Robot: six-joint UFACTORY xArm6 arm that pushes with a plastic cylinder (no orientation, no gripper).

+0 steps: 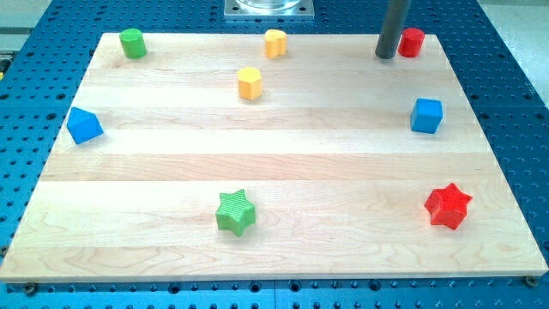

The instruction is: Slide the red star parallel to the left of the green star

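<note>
Currently, tip: my tip rests at the view's top right of the desk, just to the left of the red cylinder, very close to it; whether they touch I cannot tell.
Jaws: the arm has none, only the straight dark rod, so nothing is gripped.
Red star: the red star lies near the view's bottom right corner, flat on the wood, well apart from my tip.
Green star: the green star lies near the view's bottom edge, a little left of the middle, well apart from the red star and at nearly the same height in the view.
Star relation: the red star sits to the view's right of the green star, with bare wood between them.
Blue cube: a blue cube stands by the view's right edge, between the red cylinder above and the red star below.
Blue block, left: another blue block, turned at an angle, sits at the view's left edge, just inside the board's rim.
Green cylinder: a green cylinder stands in the view's top left corner.
Yellow blocks: one yellow block sits at the top edge near the middle; a second yellow block lies just below and left of it. Their exact shapes are hard to make out.
</note>
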